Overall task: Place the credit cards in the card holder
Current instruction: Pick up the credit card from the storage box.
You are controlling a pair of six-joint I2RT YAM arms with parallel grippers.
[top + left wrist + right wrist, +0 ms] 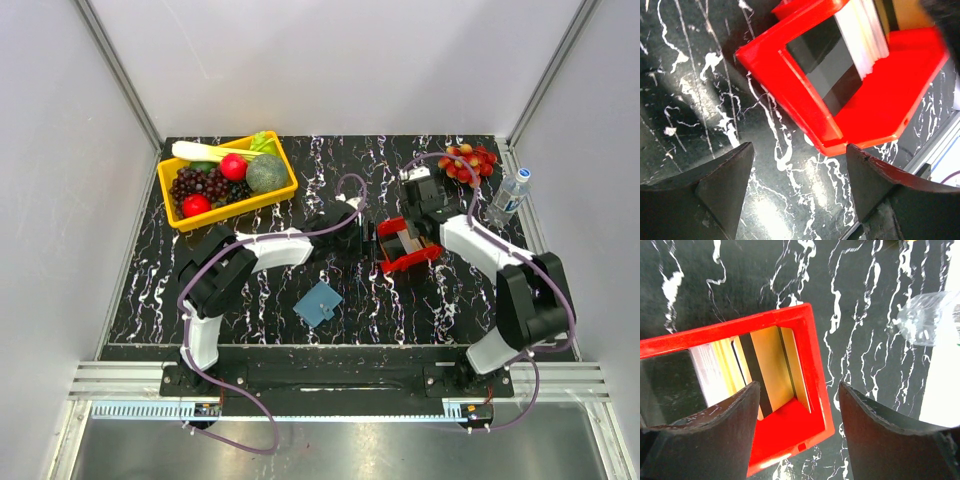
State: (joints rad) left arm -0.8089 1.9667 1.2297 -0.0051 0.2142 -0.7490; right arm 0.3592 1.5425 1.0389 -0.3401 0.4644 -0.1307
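The credit cards (pixel 767 365) stand on edge inside a small red tray (pixel 408 262) at mid table: tan-gold ones with a black stripe, white ones (pixel 862 35) and a dark grey one (pixel 830 65). The steel-blue card holder (pixel 319 302) lies flat nearer the front, apart from both arms. My left gripper (pixel 800 155) is open just left of the tray (pixel 790 85), with only tabletop between its fingers. My right gripper (pixel 799 385) hangs open over the tray's (pixel 812 355) far right corner, one finger over the cards and one outside the wall, holding nothing.
A yellow basket (pixel 288 185) of fruit and vegetables sits at the back left. A cluster of red and orange fruit (pixel 468 162) and a clear water bottle (pixel 510 195) stand at the back right, with the bottle (pixel 925 320) close to the right arm.
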